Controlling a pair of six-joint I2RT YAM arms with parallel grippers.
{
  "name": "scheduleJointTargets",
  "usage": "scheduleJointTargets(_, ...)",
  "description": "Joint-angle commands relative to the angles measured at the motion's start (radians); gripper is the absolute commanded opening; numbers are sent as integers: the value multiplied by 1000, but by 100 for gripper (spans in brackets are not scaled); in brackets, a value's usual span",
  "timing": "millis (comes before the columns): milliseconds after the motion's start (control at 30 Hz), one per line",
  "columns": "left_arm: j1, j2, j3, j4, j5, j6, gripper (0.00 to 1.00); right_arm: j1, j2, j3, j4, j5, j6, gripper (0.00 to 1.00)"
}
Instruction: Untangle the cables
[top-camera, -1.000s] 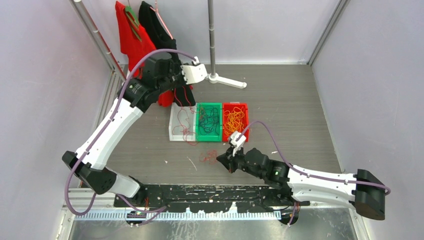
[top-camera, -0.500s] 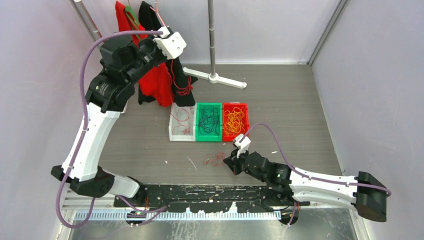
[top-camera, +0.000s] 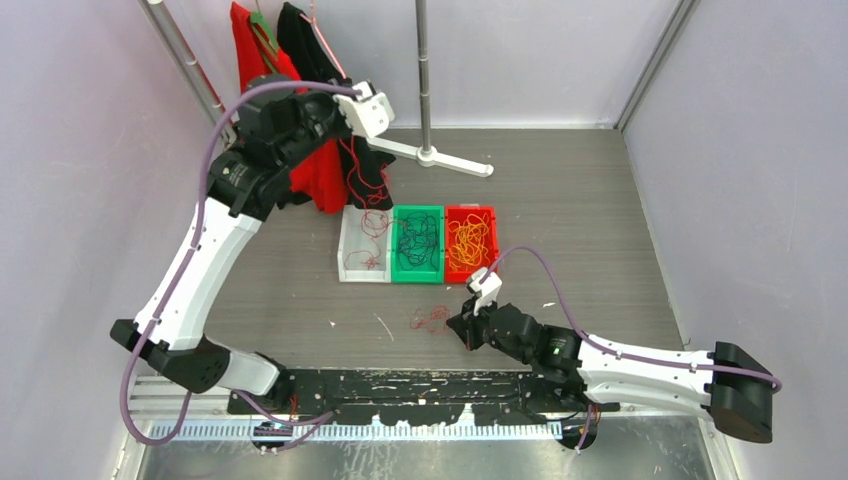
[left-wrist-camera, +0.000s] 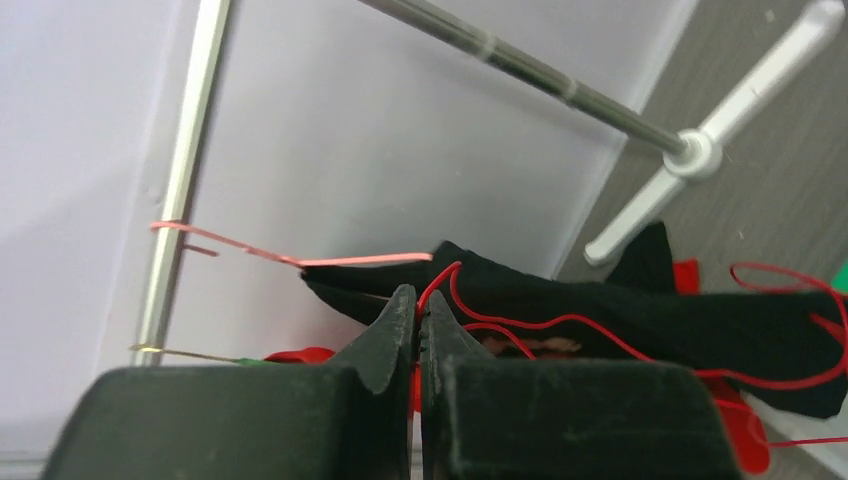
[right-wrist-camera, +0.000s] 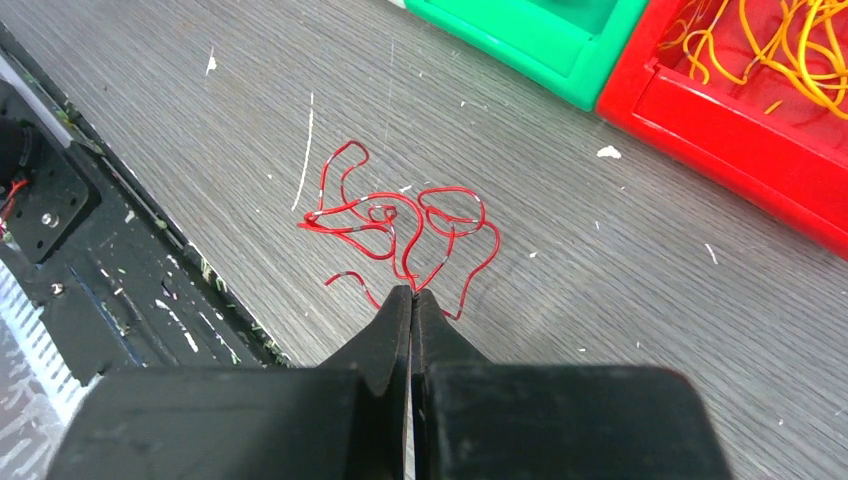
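My left gripper (top-camera: 347, 142) is raised at the back left, shut on a red cable (top-camera: 362, 190) that hangs down into the clear tray (top-camera: 350, 268). In the left wrist view the closed jaws (left-wrist-camera: 420, 300) pinch this red cable (left-wrist-camera: 600, 318) in front of a black garment (left-wrist-camera: 700, 305). My right gripper (top-camera: 456, 326) is low on the table, shut on a small wad of red cable (top-camera: 430, 318). In the right wrist view its tips (right-wrist-camera: 411, 293) pinch the near strand of that wad (right-wrist-camera: 400, 225). Dark cables (top-camera: 416, 238) fill the green tray (top-camera: 417, 275). Orange cables (top-camera: 468, 240) fill the red tray (top-camera: 452, 272).
Red and black garments (top-camera: 262, 80) hang at the back left, close behind my left arm. A metal stand pole (top-camera: 423, 70) with a white foot (top-camera: 450, 160) is behind the trays. Small white scraps (top-camera: 383, 327) lie on the table. The black base rail (top-camera: 400, 385) runs along the near edge.
My left arm swung up and left, lifting the red cable from the clear tray, then came back slightly right and lower. My right gripper shifted slightly right, dragging the red wad.
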Motion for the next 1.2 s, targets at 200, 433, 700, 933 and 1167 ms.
scheduleJointTargets(200,20,-49,-128,-59,31,125,0,-3,-73,-3,-5,69,36,1)
scheduleJointTargets(433,22,-102,-348,-40,44,64,0,-3,-50,8,7,59,38,1)
scheduleJointTargets(700,21,-55,-497,-6,44,-36,0,-3,-30,29,10,57,48,1)
scheduleJointTargets(933,21,32,-587,112,23,-81,0,-2,-42,46,-1,62,62,1)
scheduleJointTargets(1167,22,106,-617,144,76,-239,0,-3,-83,59,-15,79,88,1)
